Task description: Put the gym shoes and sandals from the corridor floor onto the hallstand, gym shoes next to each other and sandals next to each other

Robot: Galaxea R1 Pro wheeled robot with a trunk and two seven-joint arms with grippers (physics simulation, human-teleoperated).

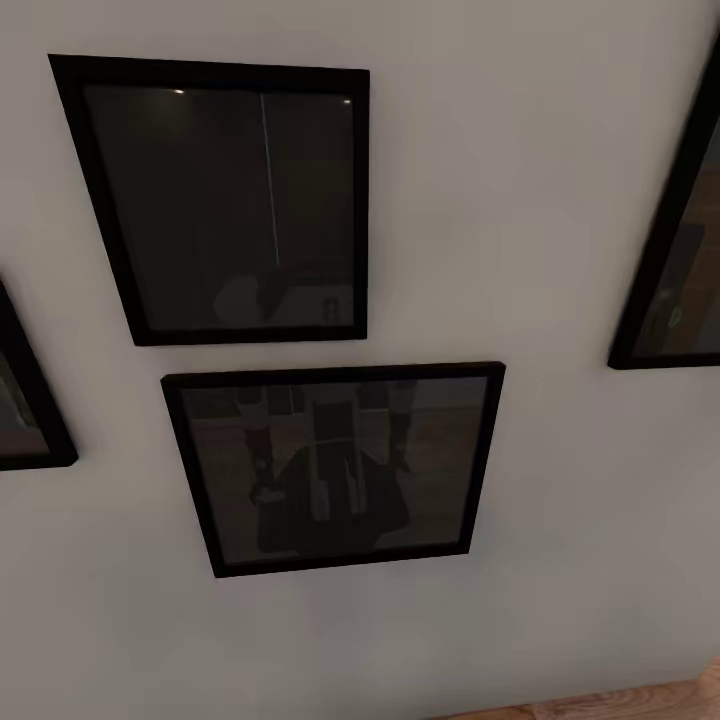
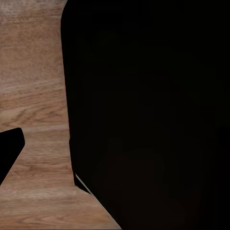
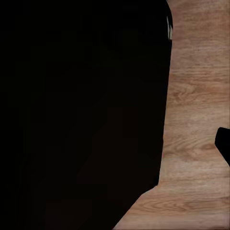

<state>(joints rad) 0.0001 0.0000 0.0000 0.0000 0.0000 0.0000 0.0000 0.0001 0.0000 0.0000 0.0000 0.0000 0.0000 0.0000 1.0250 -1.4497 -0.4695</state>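
Observation:
The gym shoes, the sandals and the hallstand are out of view. The head view faces a pale wall [image 1: 540,150] at close range, with a thin strip of the corridor floor [image 1: 640,705] at the lower right. In the left wrist view, wood-plank corridor floor [image 2: 33,96] lies beside a large black part of the robot [image 2: 143,115]. A dark tip [image 2: 9,153] at the picture's edge looks like one finger. The right wrist view has the same floor [image 3: 196,96], a black mass [image 3: 81,115] and a dark tip [image 3: 224,143].
Several black-framed dark pictures hang on the wall: one upper [image 1: 225,200], one lower [image 1: 335,465], one cut off at the right [image 1: 675,230], one at the left [image 1: 25,400]. The lower glass faintly reflects the robot.

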